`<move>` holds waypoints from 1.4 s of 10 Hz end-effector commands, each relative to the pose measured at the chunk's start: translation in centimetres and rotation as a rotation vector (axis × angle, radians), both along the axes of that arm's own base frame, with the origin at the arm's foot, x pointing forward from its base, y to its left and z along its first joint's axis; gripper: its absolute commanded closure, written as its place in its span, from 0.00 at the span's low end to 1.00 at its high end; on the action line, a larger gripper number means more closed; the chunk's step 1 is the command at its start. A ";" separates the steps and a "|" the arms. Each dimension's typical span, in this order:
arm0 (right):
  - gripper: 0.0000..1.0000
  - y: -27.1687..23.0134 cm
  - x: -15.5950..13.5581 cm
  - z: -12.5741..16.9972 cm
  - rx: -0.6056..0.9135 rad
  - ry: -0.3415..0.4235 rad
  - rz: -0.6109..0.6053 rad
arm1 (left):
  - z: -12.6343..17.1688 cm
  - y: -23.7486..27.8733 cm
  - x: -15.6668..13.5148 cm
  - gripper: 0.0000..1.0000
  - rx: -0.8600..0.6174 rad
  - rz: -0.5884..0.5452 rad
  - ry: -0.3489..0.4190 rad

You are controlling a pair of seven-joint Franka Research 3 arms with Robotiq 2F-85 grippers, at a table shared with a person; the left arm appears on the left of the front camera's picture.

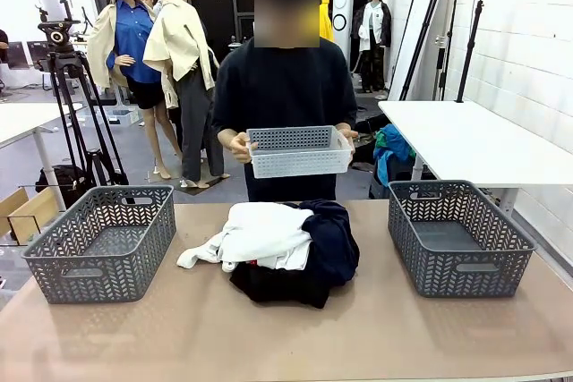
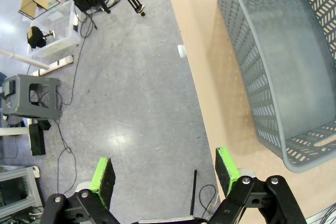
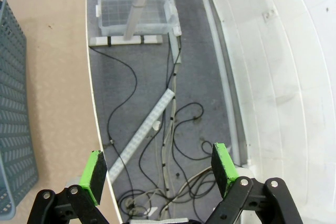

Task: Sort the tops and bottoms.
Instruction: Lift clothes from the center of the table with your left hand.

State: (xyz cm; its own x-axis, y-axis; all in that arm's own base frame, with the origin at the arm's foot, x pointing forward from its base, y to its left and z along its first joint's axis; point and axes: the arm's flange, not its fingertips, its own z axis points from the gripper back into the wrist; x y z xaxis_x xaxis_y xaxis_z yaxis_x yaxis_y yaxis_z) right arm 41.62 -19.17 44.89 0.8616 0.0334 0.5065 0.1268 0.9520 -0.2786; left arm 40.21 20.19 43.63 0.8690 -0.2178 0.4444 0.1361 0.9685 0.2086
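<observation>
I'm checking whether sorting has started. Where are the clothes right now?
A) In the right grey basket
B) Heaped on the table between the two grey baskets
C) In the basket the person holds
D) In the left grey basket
B: the white tops and dark bottoms lie in one heap on the table, between the left basket and the right basket, both of which are empty.

No lettering, label, brand, number or sign is showing clearly enough to be read on anything in any of the views.
</observation>
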 end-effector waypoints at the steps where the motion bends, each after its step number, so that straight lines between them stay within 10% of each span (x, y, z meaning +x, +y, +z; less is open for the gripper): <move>1: 0.00 0.0 0.1 0.0 -0.002 0.004 0.002 | 0.0 0.1 0.0 0.00 0.013 0.017 0.001; 14: 0.00 0.0 0.1 0.0 -0.002 0.004 0.002 | 0.0 0.1 0.0 0.00 0.013 0.017 0.001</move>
